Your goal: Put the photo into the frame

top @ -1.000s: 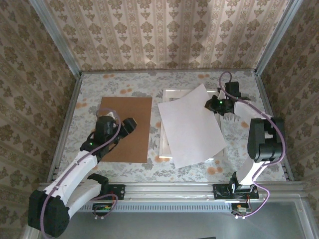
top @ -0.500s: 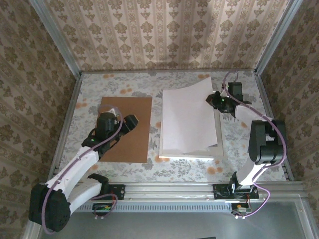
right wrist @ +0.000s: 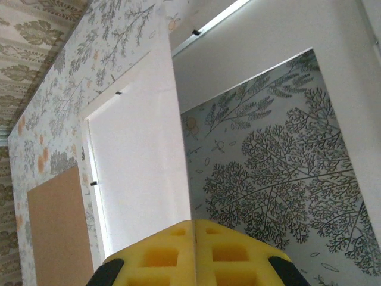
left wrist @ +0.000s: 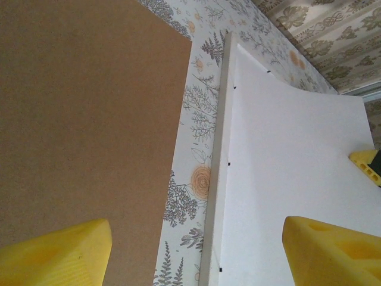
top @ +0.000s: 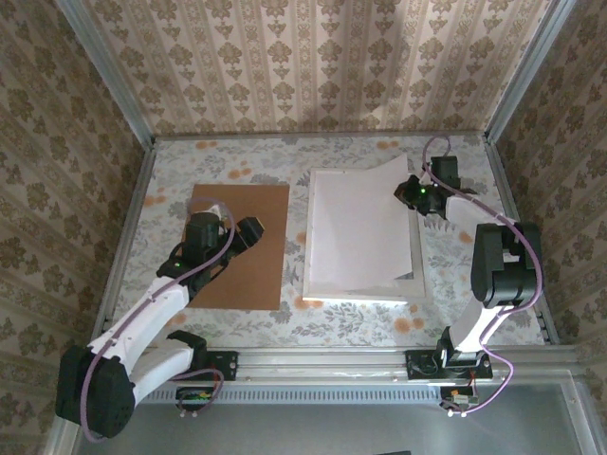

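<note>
Right pincer (top: 414, 194) is clamped on the upper-right corner of the photo (top: 360, 232). That corner is lifted; the rest of the sheet drapes over the frame (top: 360, 299) at centre-right of the top view. Only the white back shows, so the print side is presumably down, which fits loading from the rear. Sheet edges run roughly square to the frame, and the frame rail peeks out along the bottom and right.

Wrist view under the lifted corner: a white mat (right wrist: 268, 44) with a window sits in the frame, and the bench (top: 190, 161) pattern is visible through it. Corner grip looks deliberate. It's a thin flat sheet with little else to pinch, and keeping one corner up lets the opposite edge seat first.

Left pincer (top: 251, 231) has fingers apart with nothing between them, hovering over the brown board (top: 266, 204) at centre-left. It's likely parked ready for the backing.

My read: placement nearly done, photo not yet released. Next move needs the corner lowered inside the rails before letting go. Risk: sheet rides up on the right rail or slides on release.
</note>
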Controlling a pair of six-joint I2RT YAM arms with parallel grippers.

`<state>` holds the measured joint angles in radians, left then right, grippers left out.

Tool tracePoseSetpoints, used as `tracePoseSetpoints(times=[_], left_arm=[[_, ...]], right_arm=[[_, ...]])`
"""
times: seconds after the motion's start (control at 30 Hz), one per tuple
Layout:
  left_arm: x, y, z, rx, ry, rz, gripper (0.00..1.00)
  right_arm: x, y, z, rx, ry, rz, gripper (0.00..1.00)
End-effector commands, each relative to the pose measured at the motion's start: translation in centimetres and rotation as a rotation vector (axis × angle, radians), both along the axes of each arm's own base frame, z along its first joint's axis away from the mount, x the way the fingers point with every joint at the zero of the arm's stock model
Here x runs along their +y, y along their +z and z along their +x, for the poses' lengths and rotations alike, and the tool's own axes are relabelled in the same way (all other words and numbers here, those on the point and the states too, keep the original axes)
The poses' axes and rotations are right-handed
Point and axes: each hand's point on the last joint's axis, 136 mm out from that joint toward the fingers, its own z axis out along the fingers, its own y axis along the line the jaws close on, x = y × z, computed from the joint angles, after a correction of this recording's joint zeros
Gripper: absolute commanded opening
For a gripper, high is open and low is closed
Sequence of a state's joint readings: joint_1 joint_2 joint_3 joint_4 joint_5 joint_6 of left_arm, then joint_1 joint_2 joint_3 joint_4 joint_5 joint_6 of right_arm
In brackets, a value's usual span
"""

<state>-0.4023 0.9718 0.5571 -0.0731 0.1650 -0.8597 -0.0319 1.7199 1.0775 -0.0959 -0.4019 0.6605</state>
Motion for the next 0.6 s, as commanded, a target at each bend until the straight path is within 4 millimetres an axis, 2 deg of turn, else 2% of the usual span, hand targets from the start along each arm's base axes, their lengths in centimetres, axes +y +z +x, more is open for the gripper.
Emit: tracePoseSetpoints(times=[0.0,0.33,0.43,0.57], left_arm=[[-0.2,1.6,0.6,-0.047,-0.015,-0.011,0.77],[-0.2,1.4,0.6,-0.044,-0.018,-0.003,0.77],[-0.2,1.3,0.6,-0.043,-0.019,0.001,0.77],[-0.3,1.3,0.7,-0.041,-0.023,0.004,0.77]], right_arm=[[-1.0,-0.2,-0.1,0.027,0.004,-0.055,0.0],[-0.5,-1.8,0.9,0.026,0.039,-0.028,0.01],[-0.6,-2.4,1.0,0.034,0.041,-0.038,0.09],[-1.2,-3.8,0.7,0.079,0.036,-0.081,0.3]])
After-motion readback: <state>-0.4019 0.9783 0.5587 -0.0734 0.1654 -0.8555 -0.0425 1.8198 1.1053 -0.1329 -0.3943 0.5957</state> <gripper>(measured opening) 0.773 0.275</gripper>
